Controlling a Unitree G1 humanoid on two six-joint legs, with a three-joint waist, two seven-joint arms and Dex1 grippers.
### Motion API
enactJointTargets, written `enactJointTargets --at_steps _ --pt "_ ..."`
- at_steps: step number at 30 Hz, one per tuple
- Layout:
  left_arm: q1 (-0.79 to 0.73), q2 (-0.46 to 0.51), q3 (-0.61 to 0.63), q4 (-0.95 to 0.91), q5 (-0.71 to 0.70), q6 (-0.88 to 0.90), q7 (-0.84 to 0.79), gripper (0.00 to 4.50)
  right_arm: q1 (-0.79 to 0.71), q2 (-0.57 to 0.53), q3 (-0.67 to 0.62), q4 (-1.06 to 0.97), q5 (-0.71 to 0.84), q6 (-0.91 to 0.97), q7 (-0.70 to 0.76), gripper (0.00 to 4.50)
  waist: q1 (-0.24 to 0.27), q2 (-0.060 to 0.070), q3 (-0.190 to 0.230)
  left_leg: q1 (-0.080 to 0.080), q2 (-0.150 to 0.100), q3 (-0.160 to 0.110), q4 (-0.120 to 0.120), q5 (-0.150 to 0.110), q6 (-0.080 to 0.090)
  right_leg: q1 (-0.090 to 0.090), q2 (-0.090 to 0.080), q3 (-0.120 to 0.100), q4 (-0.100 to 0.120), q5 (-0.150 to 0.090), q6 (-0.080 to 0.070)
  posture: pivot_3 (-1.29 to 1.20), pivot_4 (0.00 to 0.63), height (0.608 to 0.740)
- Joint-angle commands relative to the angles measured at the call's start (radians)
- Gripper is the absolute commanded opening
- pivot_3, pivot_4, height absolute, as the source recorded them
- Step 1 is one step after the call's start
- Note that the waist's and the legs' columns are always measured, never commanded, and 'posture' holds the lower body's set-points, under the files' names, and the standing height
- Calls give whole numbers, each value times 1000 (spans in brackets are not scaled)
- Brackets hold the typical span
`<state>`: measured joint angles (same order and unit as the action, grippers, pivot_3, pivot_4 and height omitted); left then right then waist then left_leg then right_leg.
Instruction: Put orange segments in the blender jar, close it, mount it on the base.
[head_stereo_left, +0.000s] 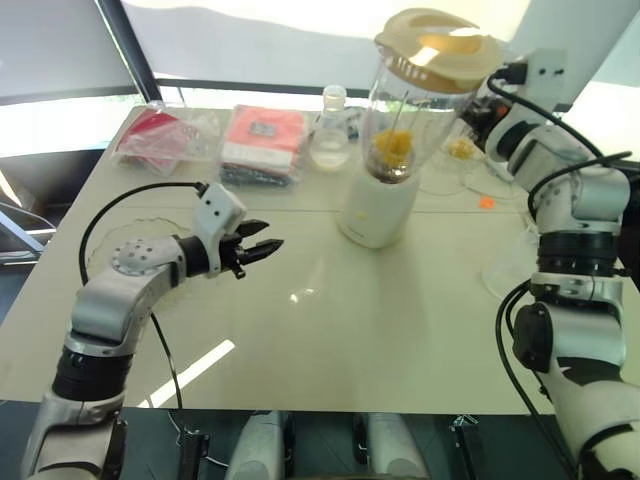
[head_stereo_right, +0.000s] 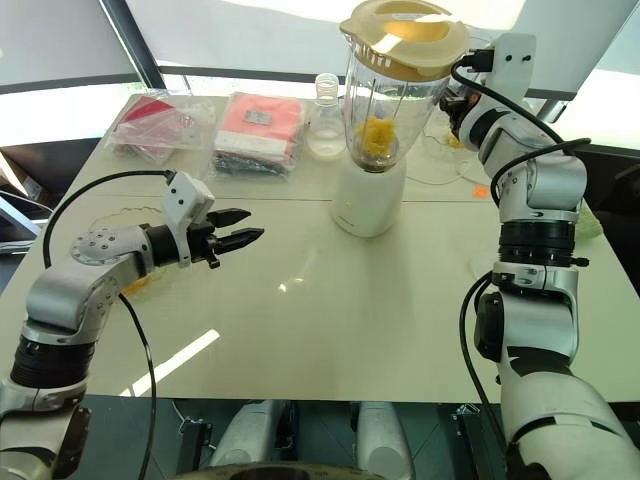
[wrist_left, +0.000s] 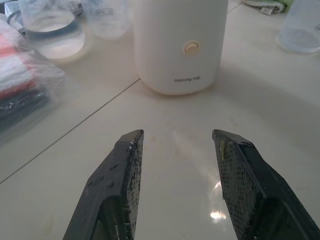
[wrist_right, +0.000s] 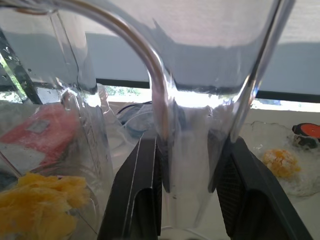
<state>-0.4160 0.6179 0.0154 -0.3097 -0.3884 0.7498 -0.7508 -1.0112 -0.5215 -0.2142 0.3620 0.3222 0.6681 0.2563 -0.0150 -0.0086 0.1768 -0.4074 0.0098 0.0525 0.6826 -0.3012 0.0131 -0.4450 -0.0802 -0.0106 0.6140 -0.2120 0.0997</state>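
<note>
Right gripper (wrist_right: 187, 192) clamps the handle of the tall clear plastic blender jar (head_stereo_left: 408, 120), lidded, orange segments (head_stereo_left: 392, 148) inside, steadying it on the cream-white cylindrical base (head_stereo_left: 376, 211); left gripper (head_stereo_left: 262, 248), jaws apart and empty, waits clear, base just ahead.

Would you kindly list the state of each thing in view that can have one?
Jar: lidded, on the base, tilted, not seated square.
Lid: on the jar.
Segments: inside the jar.
Base: upright.
Left pincer: open, empty.
Right pincer: shut on the jar's handle.
</note>
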Motion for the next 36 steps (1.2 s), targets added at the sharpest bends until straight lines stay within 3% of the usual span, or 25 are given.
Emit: enactJointTargets --at_steps 1,12,23,36 --pt "4 -1 13 -32 -2 -22 19 2236 -37 -17 5 9 -29 -29 8 971 -1 0 0 0 0 0 0 0 0 0 0 0 1 0 0 0 150 740" --pt "14 2 4 -28 2 -29 30 2236 5 -11 40 -72 -80 87 -51 971 4 0 0 1 0 -1 0 1 -1 1 0 0 1 0 0 0 150 740" --pt "14 -7 -14 -1 13 -42 41 2236 112 98 -53 -221 -51 211 -184 971 3 0 -1 1 0 -1 1 1 -1 2 0 0 2 0 0 0 150 740" --pt "-10 3 -30 32 16 -57 22 2236 184 116 -24 -300 -51 212 -141 971 -2 -1 -2 5 0 -1 1 1 -1 4 0 0 3 0 0 0 150 740"
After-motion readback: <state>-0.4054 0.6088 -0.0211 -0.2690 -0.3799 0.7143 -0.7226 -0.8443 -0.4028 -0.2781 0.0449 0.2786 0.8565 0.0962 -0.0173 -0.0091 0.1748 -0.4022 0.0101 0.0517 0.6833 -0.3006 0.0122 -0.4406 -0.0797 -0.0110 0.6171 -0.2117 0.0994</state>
